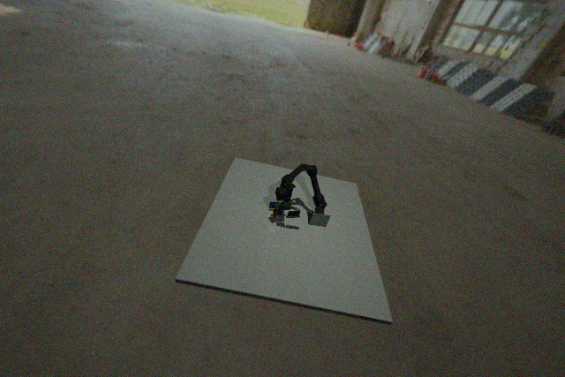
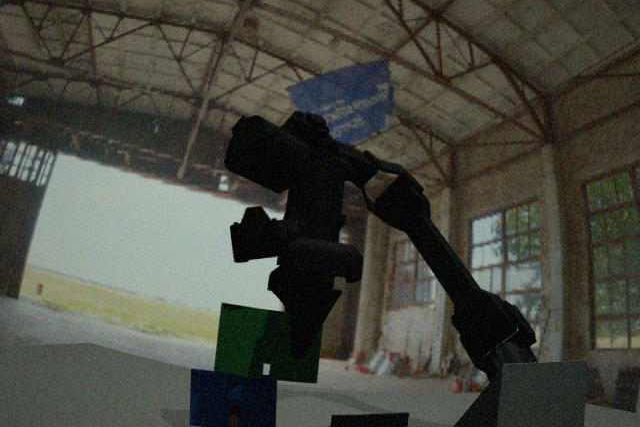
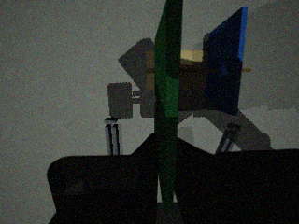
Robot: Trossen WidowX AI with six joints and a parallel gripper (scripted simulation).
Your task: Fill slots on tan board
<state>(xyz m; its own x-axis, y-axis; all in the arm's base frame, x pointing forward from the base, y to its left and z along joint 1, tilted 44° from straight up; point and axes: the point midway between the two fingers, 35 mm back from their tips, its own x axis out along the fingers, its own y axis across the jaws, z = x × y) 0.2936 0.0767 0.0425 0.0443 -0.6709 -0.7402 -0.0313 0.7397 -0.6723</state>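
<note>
Gripping green board (image 2: 240, 339) (image 3: 168, 75), blue banner's lettering (image 2: 356, 107) too blurred.

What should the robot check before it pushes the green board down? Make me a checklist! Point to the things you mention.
1. Gripper (image 2: 298, 355) (image 3: 160, 137) has the green board (image 2: 240, 342) (image 3: 167, 89): ok.
2. Green board stands upright: ok.
3. Its notch faces down: ok, the little gap is at the bottom edge.
4. Green board is crosswise to the tan board (image 3: 192, 70): ok, by the wrist view.
5. Notch sits right over an open slot: cannot tell, the green board hides that part.
6. Green board is clear of the blue board (image 2: 217, 396) (image 3: 224, 79): ok, a gap shows between them.
</note>
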